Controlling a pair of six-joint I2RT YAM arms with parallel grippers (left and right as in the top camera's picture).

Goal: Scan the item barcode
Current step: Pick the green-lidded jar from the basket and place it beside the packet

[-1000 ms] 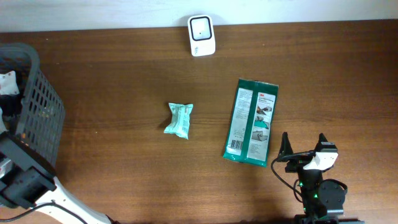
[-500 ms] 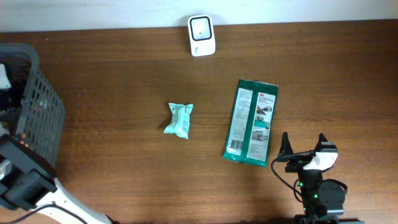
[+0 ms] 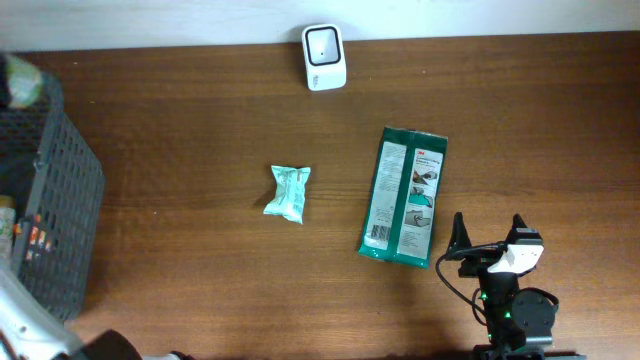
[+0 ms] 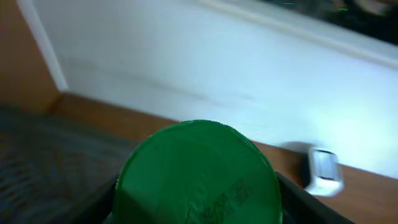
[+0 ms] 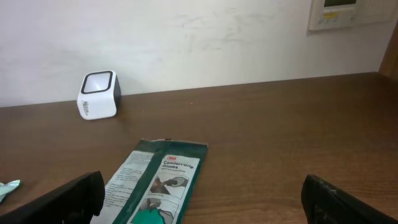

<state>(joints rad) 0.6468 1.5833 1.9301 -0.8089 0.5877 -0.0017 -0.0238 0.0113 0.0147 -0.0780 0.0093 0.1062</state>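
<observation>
While the left fingers [image 4: 297,205] clasp a green-lidded container [image 4: 199,174] (above the basket [image 3: 60,200]), the right fingers [image 5: 68,198] stand spread, empty.

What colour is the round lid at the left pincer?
Green. The lid shows best in the left wrist view.

**What lies around the scanner on our table**

We take the white boxy plastic scanner [image 3: 324,57] at the far edge of the brown wooden table [image 3: 180,120] as our mark. Nearer us and slightly to its left lies the small pale-green crumpled packet [image 3: 288,193]. Nearer and to its right lies the dark-green flat pouch [image 3: 404,196]. Far to its left stands the dark mesh basket [image 3: 65,190], with the green round-lidded container [image 4: 198,174] above it.
</observation>
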